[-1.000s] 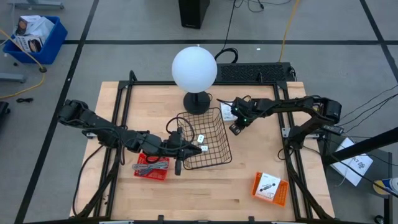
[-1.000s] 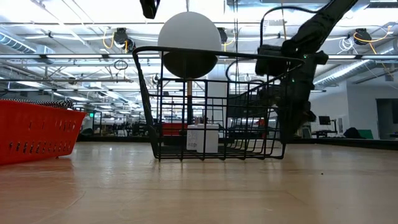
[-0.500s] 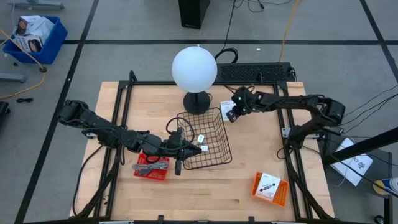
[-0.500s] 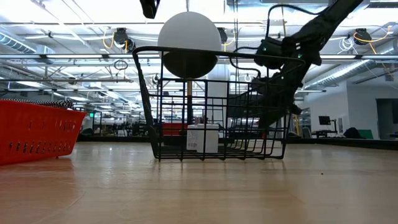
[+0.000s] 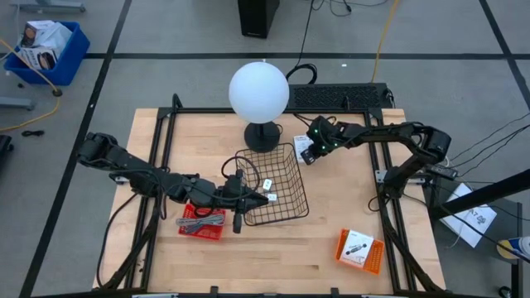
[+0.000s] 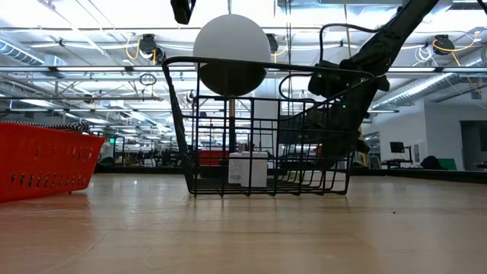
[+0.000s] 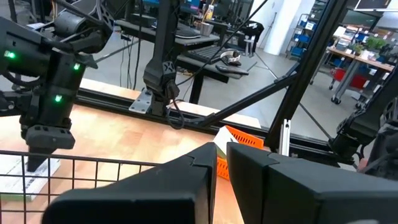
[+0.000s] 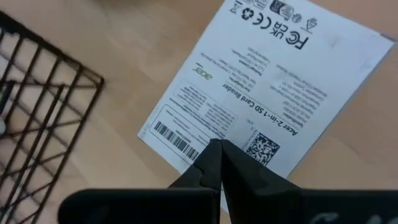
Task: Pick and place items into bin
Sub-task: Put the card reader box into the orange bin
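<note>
Right gripper point(image 8: 219, 163) hovers over the white packet point(image 8: 267, 93) lying flat on the tabletop point(image 8: 74, 25) beside the wire basket point(image 5: 273, 186) — fingers pressed together; they'd need spreading to catch its edge.

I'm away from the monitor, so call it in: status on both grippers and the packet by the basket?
Right gripper shut, tips over white packet beside wire basket; packet flat on table. Left gripper over basket, grip unclear. Nothing blocking.
</note>
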